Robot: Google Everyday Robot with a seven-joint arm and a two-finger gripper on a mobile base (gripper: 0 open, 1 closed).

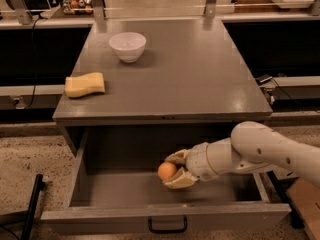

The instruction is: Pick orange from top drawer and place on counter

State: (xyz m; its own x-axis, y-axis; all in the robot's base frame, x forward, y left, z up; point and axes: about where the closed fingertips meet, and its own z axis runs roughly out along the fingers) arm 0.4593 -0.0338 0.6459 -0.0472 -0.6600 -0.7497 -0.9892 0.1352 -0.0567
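**Status.** The tool (169, 171) is clamped on the orange (166, 170), one finger above the fruit and one below it. The orange sits inside the open top drawer (165, 218), below the front edge of the counter (200, 79) and slightly right of that edge's midpoint. It appears to hang just clear of the drawer floor, though this cannot be confirmed.

**Progress.** Judged from this state, the grasp is complete. The lift out of the drawer, the transfer and the release on the counter are not yet done.

**Arm pose.** The arm (260, 154) enters from the right, past the front-right corner of the counter. It slants down into the drawer, with the wrist pointing left.

**Counter contents.** A white bowl (127, 46) stands near the rear-left corner. A yellow sponge (85, 84) lies at the left edge.
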